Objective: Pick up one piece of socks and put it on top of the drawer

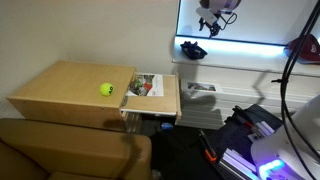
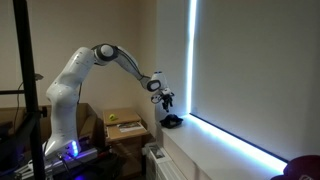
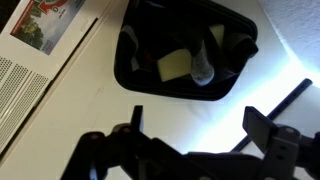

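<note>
Black tray [image 3: 150, 90], one, holds socks [image 3: 203, 66] under one claw [image 3: 193, 116].

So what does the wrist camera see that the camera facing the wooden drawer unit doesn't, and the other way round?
Only the wrist view shows separate socks lying in the tray, plus a vent grille. Only an exterior view shows the drawer unit with a yellow ball on top. Both show the black tray, the magazine and the gripper, which is open.

Matt pale wood drawer [image 1: 60, 92], soft cloth socks [image 3: 203, 62], smooth white ledge [image 3: 80, 95]
</note>
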Tool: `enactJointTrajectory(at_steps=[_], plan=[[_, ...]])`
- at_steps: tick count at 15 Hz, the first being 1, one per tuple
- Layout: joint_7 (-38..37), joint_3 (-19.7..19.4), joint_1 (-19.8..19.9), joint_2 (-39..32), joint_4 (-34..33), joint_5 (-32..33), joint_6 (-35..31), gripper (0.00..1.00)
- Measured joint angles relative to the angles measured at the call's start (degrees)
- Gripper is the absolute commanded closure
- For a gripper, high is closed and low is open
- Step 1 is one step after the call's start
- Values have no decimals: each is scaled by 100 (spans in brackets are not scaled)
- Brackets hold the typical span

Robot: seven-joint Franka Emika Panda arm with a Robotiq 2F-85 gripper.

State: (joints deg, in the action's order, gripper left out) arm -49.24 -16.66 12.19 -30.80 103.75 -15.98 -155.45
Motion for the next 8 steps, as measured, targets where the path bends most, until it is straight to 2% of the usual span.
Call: enactJointTrajectory(at_steps=[6,8], plan=[[-177,7,-64,-288,-151,2,-39,0],[-171,37,-137,-482,-193,43,-358,0]])
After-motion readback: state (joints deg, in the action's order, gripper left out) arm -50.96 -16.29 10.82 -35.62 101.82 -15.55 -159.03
